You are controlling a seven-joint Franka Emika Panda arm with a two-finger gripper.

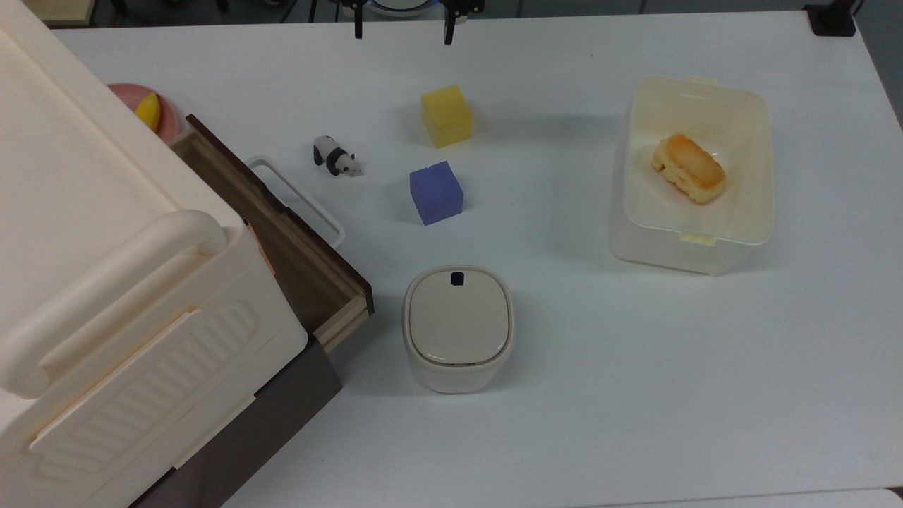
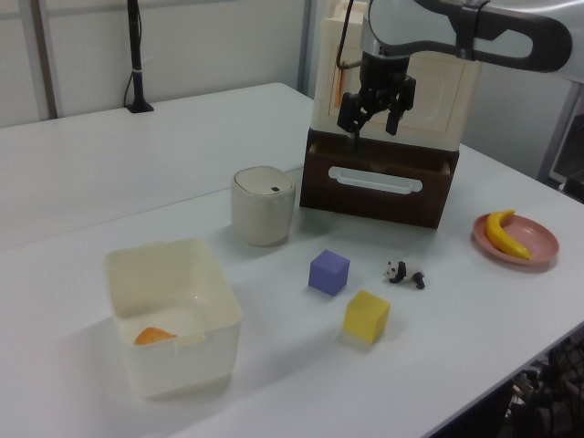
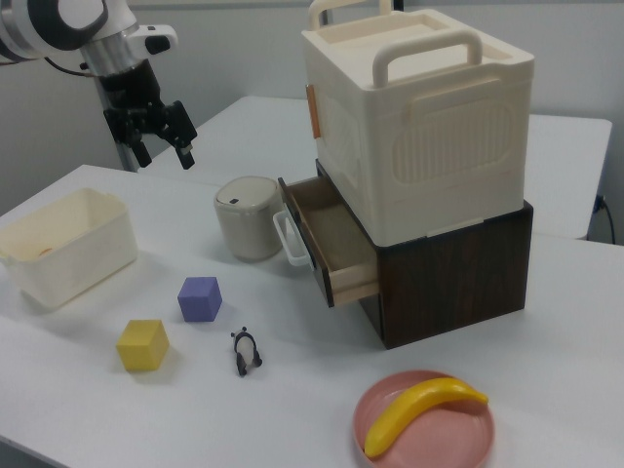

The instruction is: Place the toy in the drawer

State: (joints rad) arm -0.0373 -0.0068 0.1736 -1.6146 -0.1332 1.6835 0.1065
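The panda figurine [image 1: 336, 156] stands on its four legs on the bare white table [image 1: 635, 395], just beside the drawer's white loop handle [image 1: 300, 197] and near the purple-blue cube [image 1: 436, 192] and the yellow cube [image 1: 446, 115]. Nothing touches it, so it is free to be taken from above.

The drawer [image 3: 327, 239] is pulled out of the dark wooden base under the cream cabinet [image 3: 419, 117], its inside open to the top and apparently empty (a ready place for the panda, judging by the task).

The gripper [image 3: 164, 136] hangs high over the table, well apart from the toy, with its two black fingers spread wide and nothing between them; in the top view they show at the upper edge [image 1: 403, 28]. That pose suits a start: the grasp is not yet begun.

The rounded lidded bin [image 1: 458, 326] sits closed just beside the drawer's front, and the open tub [image 1: 695, 240] holds a bread-like piece [image 1: 688, 168]. A banana [image 3: 419, 411] lies on a pink plate [image 3: 390, 453].
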